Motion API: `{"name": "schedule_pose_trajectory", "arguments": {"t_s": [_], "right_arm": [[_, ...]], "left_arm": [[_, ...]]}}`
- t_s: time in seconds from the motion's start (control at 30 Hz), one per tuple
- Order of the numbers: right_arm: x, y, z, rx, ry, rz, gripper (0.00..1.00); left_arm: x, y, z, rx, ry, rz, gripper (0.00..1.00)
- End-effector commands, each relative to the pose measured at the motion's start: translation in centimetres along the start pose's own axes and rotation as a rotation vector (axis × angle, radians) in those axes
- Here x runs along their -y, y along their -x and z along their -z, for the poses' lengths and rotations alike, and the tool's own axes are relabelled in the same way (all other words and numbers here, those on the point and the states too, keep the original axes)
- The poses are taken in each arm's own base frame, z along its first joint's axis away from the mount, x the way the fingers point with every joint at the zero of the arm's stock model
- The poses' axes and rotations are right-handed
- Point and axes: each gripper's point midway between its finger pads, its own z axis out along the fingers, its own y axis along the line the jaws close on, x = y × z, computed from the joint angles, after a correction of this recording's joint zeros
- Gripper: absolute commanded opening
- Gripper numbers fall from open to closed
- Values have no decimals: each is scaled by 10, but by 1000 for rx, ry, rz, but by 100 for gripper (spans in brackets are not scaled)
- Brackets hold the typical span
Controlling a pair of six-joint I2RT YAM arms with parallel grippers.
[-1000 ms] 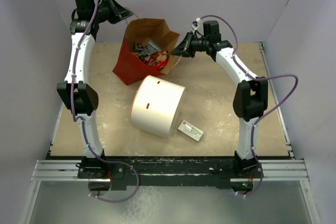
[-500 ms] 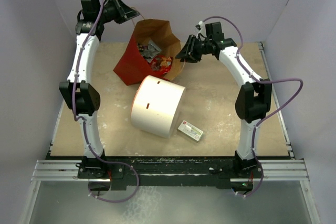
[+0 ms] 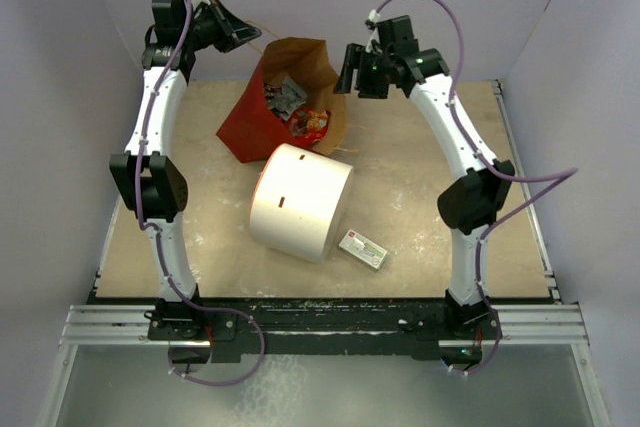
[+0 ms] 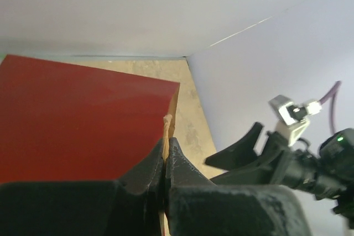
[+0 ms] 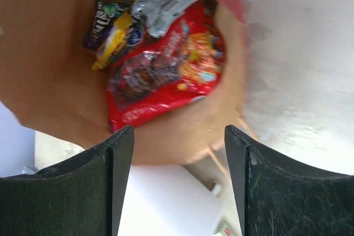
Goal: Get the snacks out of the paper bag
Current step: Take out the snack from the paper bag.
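The paper bag [image 3: 250, 127], red outside and brown inside, stands tilted at the back of the table with its mouth open upward. My left gripper [image 3: 252, 35] is raised behind its left rim, shut on the bag's thin twisted handle [image 4: 167, 121]; the red bag wall [image 4: 72, 120] covers the left part of the left wrist view. Snacks [image 3: 297, 107] lie inside: a large red cookie bag [image 5: 166, 81], a silver packet [image 5: 163, 1], and yellow [image 5: 113, 42] and brown [image 5: 97, 20] packs. My right gripper [image 5: 177, 136] hangs open over the bag's right rim [image 3: 340, 97], holding nothing.
A big white cylinder [image 3: 300, 202] lies on its side just in front of the bag. A small flat white-and-green box [image 3: 363, 249] lies to its right, near the front. Walls close in the back and both sides.
My right gripper has opened and risen toward the back, now above the bag's right rim. The bag stands much as before, its mouth about as open. The left gripper keeps hold of the handle.
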Motion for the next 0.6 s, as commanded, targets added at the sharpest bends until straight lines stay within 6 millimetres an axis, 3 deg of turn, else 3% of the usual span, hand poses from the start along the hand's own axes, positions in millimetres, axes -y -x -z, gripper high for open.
{"name": "schedule_pose_trajectory", "arguments": {"t_s": [0.0, 0.3, 0.57], "right_arm": [[-30, 2, -27, 33, 19, -90, 67], [-1, -29, -70, 17, -129, -252, 65], [-5, -43, -106, -12, -80, -353, 66]], "left_arm": [[23, 19, 19, 47, -30, 50, 0], [8, 14, 19, 32, 10, 83, 0], [5, 11, 21, 23, 18, 98, 0]]}}
